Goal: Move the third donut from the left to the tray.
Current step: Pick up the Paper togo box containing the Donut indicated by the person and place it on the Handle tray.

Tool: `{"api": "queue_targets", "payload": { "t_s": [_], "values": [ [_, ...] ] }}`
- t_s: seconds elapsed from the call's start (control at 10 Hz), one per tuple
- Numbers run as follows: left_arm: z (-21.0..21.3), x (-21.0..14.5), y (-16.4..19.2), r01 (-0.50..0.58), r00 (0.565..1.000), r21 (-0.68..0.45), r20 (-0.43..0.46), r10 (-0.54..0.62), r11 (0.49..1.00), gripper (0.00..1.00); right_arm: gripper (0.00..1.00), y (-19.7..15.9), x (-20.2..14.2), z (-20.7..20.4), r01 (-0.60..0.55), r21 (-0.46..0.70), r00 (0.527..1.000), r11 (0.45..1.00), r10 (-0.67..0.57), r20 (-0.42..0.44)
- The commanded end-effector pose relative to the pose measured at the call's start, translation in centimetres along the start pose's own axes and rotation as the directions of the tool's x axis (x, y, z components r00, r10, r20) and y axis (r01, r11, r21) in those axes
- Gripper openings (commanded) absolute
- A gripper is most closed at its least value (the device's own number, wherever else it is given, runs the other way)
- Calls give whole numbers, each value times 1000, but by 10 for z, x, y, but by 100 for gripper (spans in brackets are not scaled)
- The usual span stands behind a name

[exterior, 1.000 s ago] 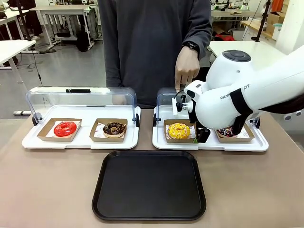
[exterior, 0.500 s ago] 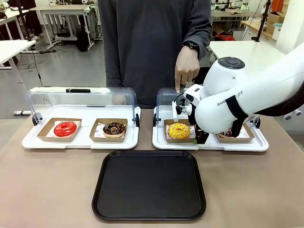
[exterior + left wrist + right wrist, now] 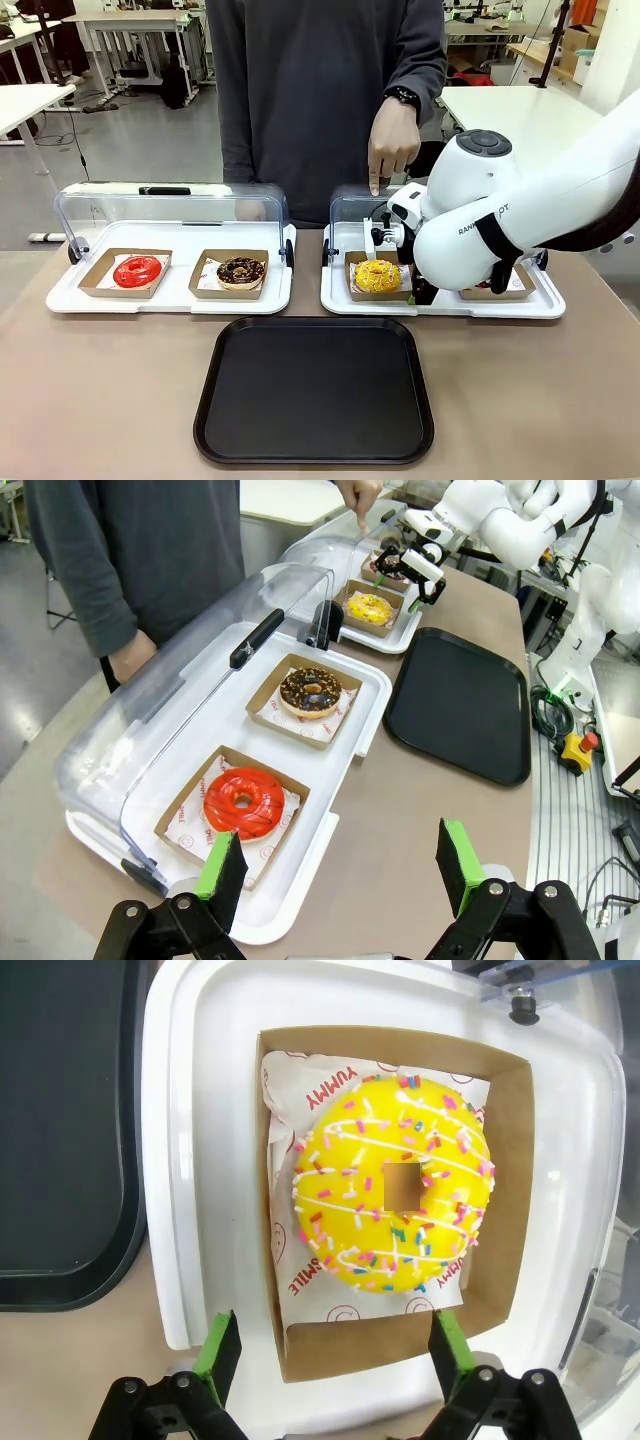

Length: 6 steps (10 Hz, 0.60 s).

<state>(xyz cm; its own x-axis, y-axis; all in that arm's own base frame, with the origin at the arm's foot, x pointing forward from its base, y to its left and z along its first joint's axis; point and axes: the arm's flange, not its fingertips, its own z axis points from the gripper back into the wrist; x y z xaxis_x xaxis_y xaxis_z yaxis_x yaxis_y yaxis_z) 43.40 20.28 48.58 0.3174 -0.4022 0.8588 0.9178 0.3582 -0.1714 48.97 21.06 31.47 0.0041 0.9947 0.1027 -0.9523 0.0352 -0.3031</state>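
You had four donuts laid out, two per white tray (image 3: 440, 303), under two raised clear lids (image 3: 170, 208): a red-iced donut (image 3: 137, 270), a chocolate-iced donut (image 3: 241, 270), the third donut (image 3: 377, 275) in its brown holder (image 3: 505, 1200), and a fourth mostly hidden behind your right arm. One black tray (image 3: 314, 390) sat on the surface at 6 o'clock from the donut trays. Your right claw (image 3: 332, 1345) hung over the yellow donut's holder, fingers (image 3: 218, 1345) spread apart at about 5 and 7 o'clock of it, clamped on nothing. Your left claw (image 3: 340, 862) hovered apart above the surface near the red donut. The person's hand (image 3: 393, 140) pointed down at 12 o'clock of the yellow donut.
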Motion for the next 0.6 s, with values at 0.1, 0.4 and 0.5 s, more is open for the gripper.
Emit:
{"api": "queue_targets", "payload": {
  "t_s": [0.1, 0.4, 0.5],
  "values": [
    [0, 1, -2, -2, 1000, -3, -3, 2, 1000, 100, 100, -4, 5, -7, 24, -19, 1000, 1000, -24, -2],
    [0, 1, -2, -2, 1000, -3, -3, 2, 1000, 100, 0, -3, 3, -4, 30, 7, 1000, 1000, -30, 0],
    [0, 1, -2, -2, 1000, -3, -3, 2, 1000, 100, 39, -3, 3, -4, 28, 22, 1000, 999, -28, 2]
  ]
}}
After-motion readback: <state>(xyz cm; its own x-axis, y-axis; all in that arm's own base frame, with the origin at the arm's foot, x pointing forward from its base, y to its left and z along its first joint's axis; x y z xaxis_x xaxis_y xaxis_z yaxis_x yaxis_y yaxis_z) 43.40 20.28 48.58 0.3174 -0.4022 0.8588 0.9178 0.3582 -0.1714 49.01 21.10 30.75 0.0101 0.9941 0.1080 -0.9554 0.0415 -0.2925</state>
